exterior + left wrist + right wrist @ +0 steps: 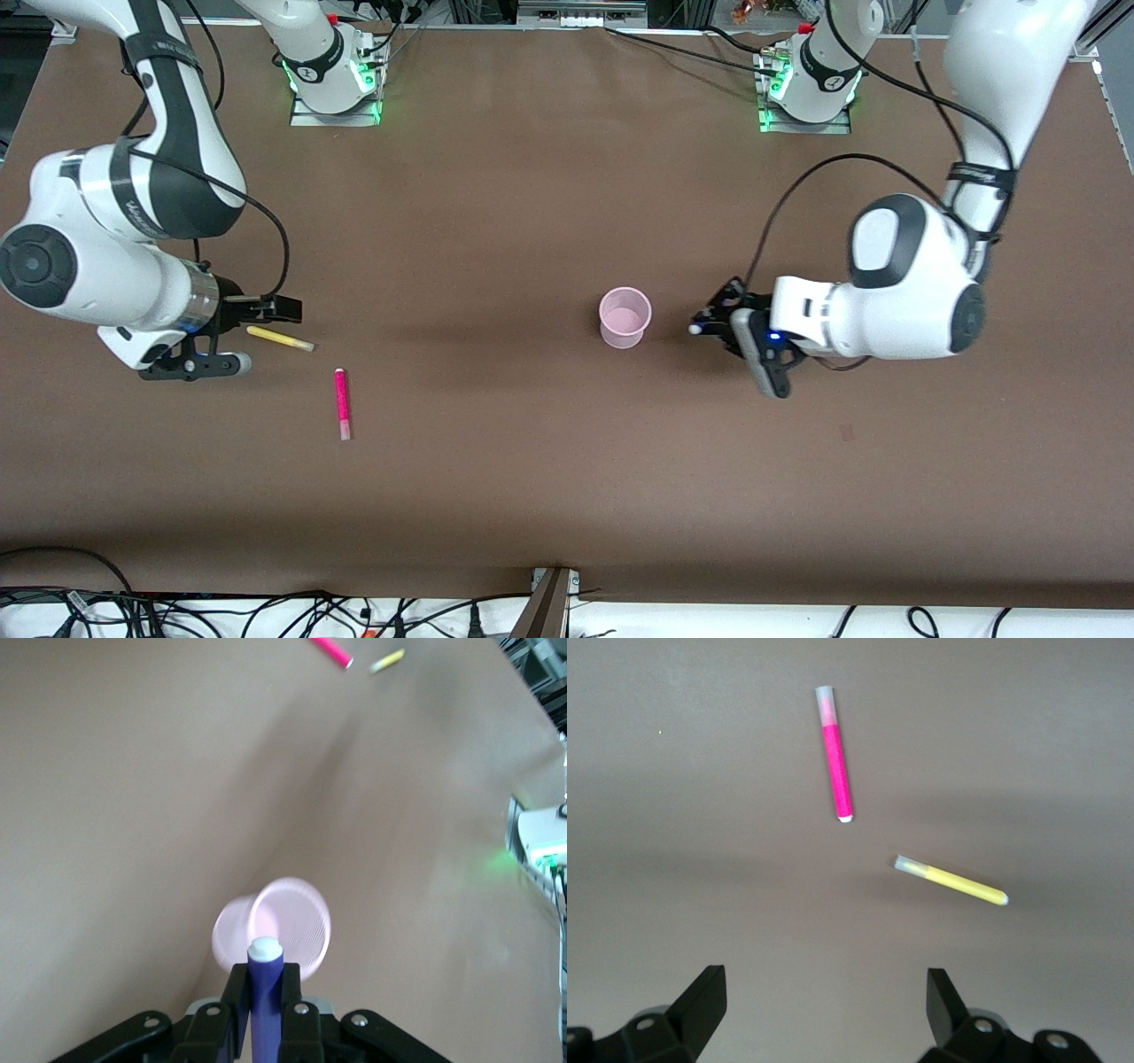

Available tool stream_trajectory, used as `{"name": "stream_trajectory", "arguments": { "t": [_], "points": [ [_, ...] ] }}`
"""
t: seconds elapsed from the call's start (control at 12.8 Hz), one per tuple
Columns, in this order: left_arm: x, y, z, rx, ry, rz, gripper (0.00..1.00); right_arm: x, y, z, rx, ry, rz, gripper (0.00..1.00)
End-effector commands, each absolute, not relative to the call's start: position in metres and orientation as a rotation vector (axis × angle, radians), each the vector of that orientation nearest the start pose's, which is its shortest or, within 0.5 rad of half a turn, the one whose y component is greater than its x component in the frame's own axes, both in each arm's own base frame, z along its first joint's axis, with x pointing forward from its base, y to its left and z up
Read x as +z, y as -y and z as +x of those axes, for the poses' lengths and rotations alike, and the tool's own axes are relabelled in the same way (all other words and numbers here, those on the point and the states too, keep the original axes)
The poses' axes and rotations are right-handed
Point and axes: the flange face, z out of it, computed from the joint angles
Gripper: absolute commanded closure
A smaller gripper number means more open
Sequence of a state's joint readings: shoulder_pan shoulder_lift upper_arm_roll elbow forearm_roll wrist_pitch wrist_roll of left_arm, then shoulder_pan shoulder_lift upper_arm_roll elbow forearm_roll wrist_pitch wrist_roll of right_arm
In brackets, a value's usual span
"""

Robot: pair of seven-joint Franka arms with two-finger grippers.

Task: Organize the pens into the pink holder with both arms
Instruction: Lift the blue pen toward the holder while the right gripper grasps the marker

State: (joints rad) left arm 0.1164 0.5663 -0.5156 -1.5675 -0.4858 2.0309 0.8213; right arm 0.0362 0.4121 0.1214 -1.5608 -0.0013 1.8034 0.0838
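Note:
The pink holder [625, 317] stands upright at mid table; I see no pen in it. My left gripper [713, 319] is beside it toward the left arm's end, shut on the dark purple-blue pen [264, 1001]. The pen's pale cap [694, 329] points at the holder [292, 921], a short gap away. My right gripper [282, 310] is open and empty above the yellow pen [279, 338], its jaws wide apart [824, 992]. The yellow pen [957, 881] and the magenta-pink pen [342, 403] [837, 753] lie flat near the right arm's end. The light green pen is out of view.
Both arm bases [335, 89] [804, 89] stand on the table's edge farthest from the front camera, lit green. Cables [266, 611] run along the edge nearest the camera. Bare brown tabletop [496, 443] lies between the pens and the holder.

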Motion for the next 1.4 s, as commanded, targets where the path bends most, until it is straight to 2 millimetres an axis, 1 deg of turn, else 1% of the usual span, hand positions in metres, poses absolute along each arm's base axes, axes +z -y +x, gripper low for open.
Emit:
{"name": "stream_trajectory", "arguments": {
  "t": [0.0,0.08,0.16,0.23,0.31,0.39,0.47,0.55,0.7,0.86,0.94,1.01,1.09,1.17,1.25,1.33],
  "points": [
    [0.351,0.29,0.644,0.303,1.167,2.113,1.0,0.342,-0.103,0.66,0.28,0.132,-3.109,0.0],
    [0.336,0.298,0.647,0.403,1.226,2.105,1.0,0.32,-0.102,0.666,0.263,0.125,-3.105,0.0],
    [0.326,0.306,0.641,0.446,1.256,2.089,1.0,0.3,-0.099,0.668,0.256,0.117,-3.103,0.0],
    [0.32,0.314,0.636,0.468,1.225,2.08,1.0,0.284,-0.099,0.669,0.24,0.117,-3.099,0.0],
    [0.317,0.323,0.632,0.5,1.234,2.084,1.0,0.271,-0.101,0.669,0.221,0.118,-3.097,0.0],
    [0.307,0.336,0.62,0.494,1.269,2.069,1.0,0.261,-0.103,0.667,0.197,0.121,-3.097,0.0],
    [0.301,0.338,0.614,0.498,1.275,2.078,1.0,0.253,-0.106,0.665,0.183,0.127,-3.095,0.0],
    [0.297,0.347,0.604,0.5,1.284,2.073,1.0,0.246,-0.106,0.661,0.195,0.13,-3.095,0.01],
    [0.282,0.349,0.594,0.511,1.303,2.089,1.0,0.233,-0.107,0.654,0.192,0.14,-3.095,0.03],
    [0.269,0.341,0.587,0.516,1.404,2.046,1.0,0.219,-0.105,0.648,0.152,0.157,-3.092,0.05],
    [0.266,0.34,0.582,0.508,1.421,2.037,0.49,0.216,-0.102,0.648,0.132,0.168,-3.09,0.07],
    [0.268,0.342,0.581,0.509,1.433,2.025,0.0,0.211,-0.101,0.649,0.122,0.174,-3.088,0.08],
    [0.271,0.346,0.58,0.513,1.427,2.023,0.0,0.207,-0.099,0.651,0.101,0.177,-3.085,0.09],
    [0.274,0.346,0.582,0.519,1.422,2.024,0.0,0.2,-0.098,0.653,0.081,0.203,-3.081,0.1],
    [0.278,0.345,0.583,0.517,1.406,2.035,0.0,0.197,-0.094,0.653,0.077,0.225,-3.079,0.14],
    [0.29,0.345,0.583,0.514,1.363,2.063,0.0,0.197,-0.091,0.654,0.074,0.232,-3.078,0.2]
  ]
}}
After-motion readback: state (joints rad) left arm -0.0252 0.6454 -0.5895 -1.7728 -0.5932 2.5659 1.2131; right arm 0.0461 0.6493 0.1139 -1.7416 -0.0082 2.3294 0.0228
